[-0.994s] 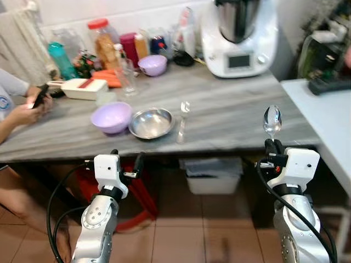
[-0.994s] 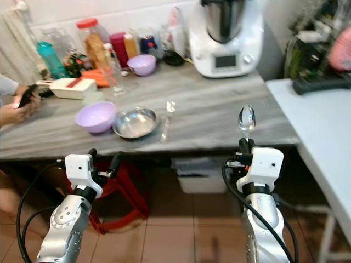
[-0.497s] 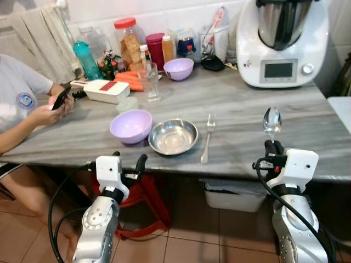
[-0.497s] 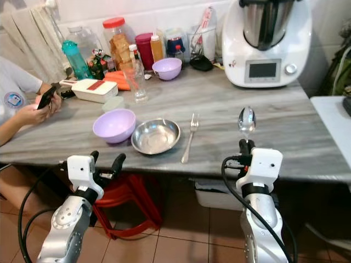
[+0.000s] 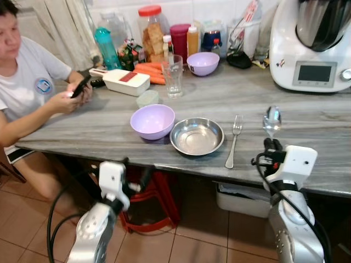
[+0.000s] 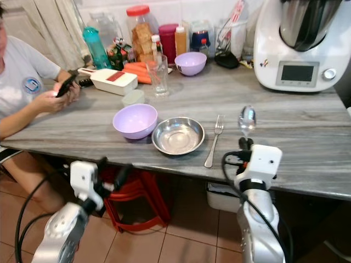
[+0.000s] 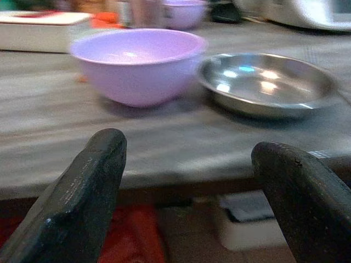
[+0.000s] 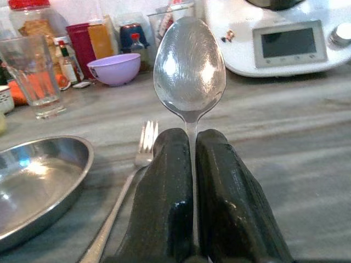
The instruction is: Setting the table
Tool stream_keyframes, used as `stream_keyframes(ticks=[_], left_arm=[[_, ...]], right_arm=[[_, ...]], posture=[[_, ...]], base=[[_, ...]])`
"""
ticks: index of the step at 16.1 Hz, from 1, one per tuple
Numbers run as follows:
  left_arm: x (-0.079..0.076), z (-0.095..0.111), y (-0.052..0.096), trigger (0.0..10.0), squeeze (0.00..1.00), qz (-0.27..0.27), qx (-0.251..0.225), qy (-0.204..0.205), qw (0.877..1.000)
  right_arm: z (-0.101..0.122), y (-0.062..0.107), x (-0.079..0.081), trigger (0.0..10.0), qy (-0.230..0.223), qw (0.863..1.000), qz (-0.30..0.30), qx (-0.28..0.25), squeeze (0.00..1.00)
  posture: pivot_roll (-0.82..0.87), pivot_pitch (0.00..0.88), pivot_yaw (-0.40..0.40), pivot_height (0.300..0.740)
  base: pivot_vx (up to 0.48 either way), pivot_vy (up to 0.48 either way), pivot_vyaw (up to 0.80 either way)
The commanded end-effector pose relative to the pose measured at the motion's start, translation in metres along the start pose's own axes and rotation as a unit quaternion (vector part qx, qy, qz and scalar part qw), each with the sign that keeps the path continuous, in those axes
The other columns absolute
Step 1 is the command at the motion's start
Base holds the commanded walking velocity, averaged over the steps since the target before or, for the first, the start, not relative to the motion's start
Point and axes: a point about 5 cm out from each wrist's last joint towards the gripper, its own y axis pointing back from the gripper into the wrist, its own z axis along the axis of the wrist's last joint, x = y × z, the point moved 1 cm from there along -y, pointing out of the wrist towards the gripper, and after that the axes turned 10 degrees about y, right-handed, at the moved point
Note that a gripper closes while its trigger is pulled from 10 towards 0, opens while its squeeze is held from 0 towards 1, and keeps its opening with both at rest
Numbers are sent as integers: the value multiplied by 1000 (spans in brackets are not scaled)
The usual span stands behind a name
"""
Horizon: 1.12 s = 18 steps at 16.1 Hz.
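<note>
Left pincer (image 7: pixel 186 181) hangs released in front of the surface (image 5: pixel 109 123) edge at 7 o'clock, facing the purple bowl (image 5: pixel 152 120) and steel plate (image 5: pixel 197 136); right pincer (image 8: pixel 192 164) at 4 o'clock is clenched on the spoon (image 5: pixel 272 120), upright, just right of the fork (image 5: pixel 234 140). Risk: the grip sits high on the thin handle, so the spoon could twist or drop, or clip the fork on set-down. The spoon handle is buried between the fingers, so how deep the grip goes is unclear.

Bare table (image 5: pixel 307 118) right of fork (image 5: pixel 233 140), steel plate (image 5: pixel 197 136) left
</note>
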Motion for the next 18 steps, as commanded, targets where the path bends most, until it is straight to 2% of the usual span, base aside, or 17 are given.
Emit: stream_keyframes(ticks=[1, 4, 6, 9, 12, 18], left_arm=[[-5, 5, 1, 10000, 0, -35, 1, -5, 999], [-14, 6, 3, 10000, 0, -94, 17, 2, 995], [-21, 9, 4, 10000, 0, -141, 26, 1, 990], [-25, 12, 5, 10000, 0, -164, 31, 0, 986], [-32, 13, 8, 10000, 0, -183, 39, 10, 982], [-42, 12, 7, 10000, 0, -216, 54, 8, 975]], right_arm=[[0, -5, 0, 10000, -9, 1000, -3, 10, 0], [0, -22, -7, 10000, -27, 999, -18, 34, 0], [-1, -38, -11, 10000, -23, 998, -21, 60, 0], [5, -53, -7, 10000, -29, 997, -19, 69, 0], [4, -65, 3, 10000, -57, 993, -25, 100, 0], [0, -80, 33, 10000, -73, 987, -4, 143, 0]], posture=[[-130, 14, 107, 740], [-126, 43, 111, 740], [-126, 62, 114, 740], [-126, 90, 119, 740], [-116, 117, 125, 740], [-115, 112, 139, 740]], base=[[0, 0, 0], [0, 0, 0], [0, 0, 0], [0, 0, 0], [0, 0, 0], [0, 0, 0]])
